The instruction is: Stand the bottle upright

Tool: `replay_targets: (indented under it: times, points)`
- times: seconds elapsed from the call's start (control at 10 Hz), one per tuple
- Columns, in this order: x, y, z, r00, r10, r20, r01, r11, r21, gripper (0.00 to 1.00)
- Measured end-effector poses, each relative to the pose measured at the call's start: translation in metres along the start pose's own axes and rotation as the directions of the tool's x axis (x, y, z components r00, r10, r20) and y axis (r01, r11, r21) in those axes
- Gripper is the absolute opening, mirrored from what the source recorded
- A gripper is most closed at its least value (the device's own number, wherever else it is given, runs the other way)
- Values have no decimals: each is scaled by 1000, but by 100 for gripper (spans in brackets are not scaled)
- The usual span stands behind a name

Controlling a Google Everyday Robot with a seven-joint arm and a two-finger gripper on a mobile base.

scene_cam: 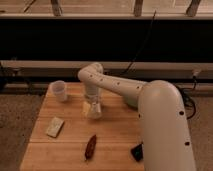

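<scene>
**Gripper (92, 104) down at the bottle (94, 113), back-middle of the table (45, 150)**

Camera view: my arm (120, 87) starts as a broad white bulk at the lower right. It runs up and to the left across the far side of the wooden table, bends near the back edge and drops straight down. That puts my gripper low over the boards, pointing at the wood, a little left of the table's middle and towards the rear. I cannot tell whether it is spread, pressed together or pinching anything, because its tip and the pale shape beneath it run together.

That pale, clear shape is the bottle. It sits right at my gripper's tip and rests on the tabletop. It looks wider at the bottom than at the top, but I cannot say for sure whether it is upright or tilted.

Left of my wrist and nearer the back edge, the white cup (59, 90) stands upright, apart from the bottle. Towards the front left, a flat pale packet (55, 126) lies on the boards, well clear of me. Near the front edge, roughly below my gripper, a slim reddish-brown item (90, 147) lies lengthwise. A small black object (136, 151) sits at the front right, just beside the bulk of my arm.
</scene>
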Motion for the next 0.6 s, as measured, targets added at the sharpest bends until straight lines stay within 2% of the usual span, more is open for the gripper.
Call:
replay_targets:
  times: [0.6]
  points:
    - [15, -22, 25, 996, 87, -34, -86, 996, 24, 80]
